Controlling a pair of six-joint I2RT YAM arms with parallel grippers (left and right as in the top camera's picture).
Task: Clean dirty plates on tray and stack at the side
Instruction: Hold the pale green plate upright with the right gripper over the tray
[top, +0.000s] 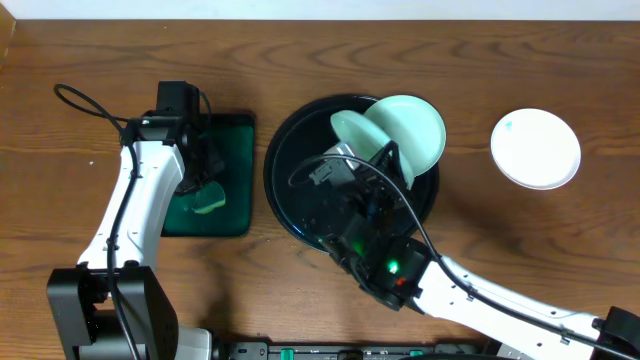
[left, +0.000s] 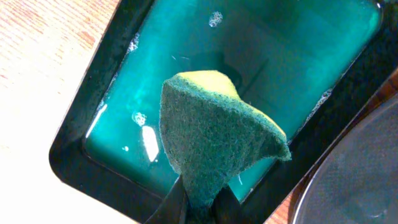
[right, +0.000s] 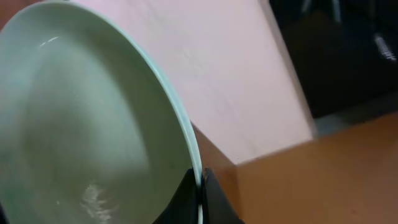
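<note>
My right gripper (top: 386, 160) is shut on the rim of a pale-mint plate (top: 412, 132) and holds it tilted on edge above the round black tray (top: 285, 195). In the right wrist view the two fingers pinch the plate's (right: 81, 124) edge at the gripper (right: 200, 193); a faint wet smear shows low on its face. A second mint plate (top: 348, 127) lies in the tray, partly behind the held one. A white plate (top: 536, 148) sits on the table at the right. My left gripper (left: 202, 202) is shut on a green sponge (left: 217, 143), also visible from overhead (top: 210, 203).
A rectangular dark green tray (top: 238, 125) with teal soapy liquid lies left of the black tray, under the sponge; its rim (left: 81, 149) shows in the left wrist view. The black tray's edge (left: 360, 180) is close on the right. A wall edge borders the table's far side.
</note>
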